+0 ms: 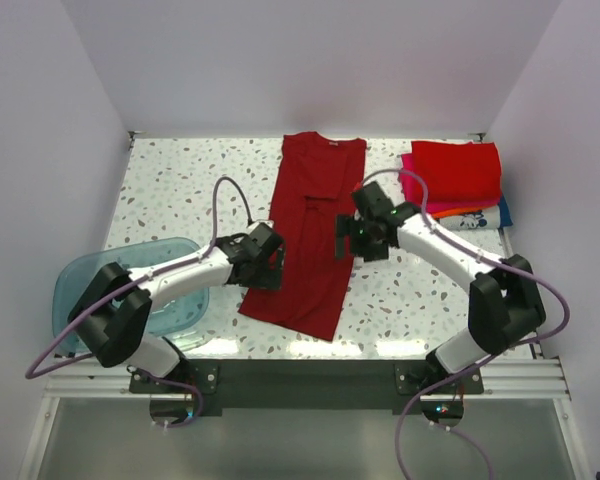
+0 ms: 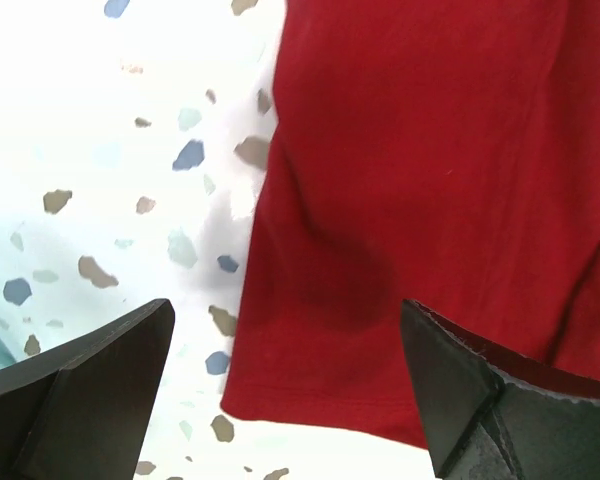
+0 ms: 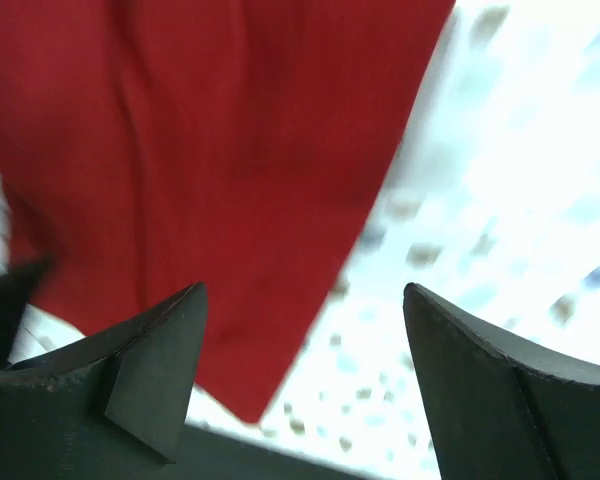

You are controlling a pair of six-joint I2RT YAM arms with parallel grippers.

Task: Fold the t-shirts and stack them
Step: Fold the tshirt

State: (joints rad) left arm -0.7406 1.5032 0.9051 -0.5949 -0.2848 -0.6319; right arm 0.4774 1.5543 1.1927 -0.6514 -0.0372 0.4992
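Left fingers (image 2: 80, 385) wide over red t-shirt (image 1: 310, 185)

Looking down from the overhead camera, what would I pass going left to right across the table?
Blue tub → left claw → dark red shirt → right claw → stack of folded shirts.

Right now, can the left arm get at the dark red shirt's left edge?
Probably yes. The left gripper hangs open right over the left edge of the dark red shirt, near the hem, with nothing between them; the right gripper is over the opposite edge, out of the way.
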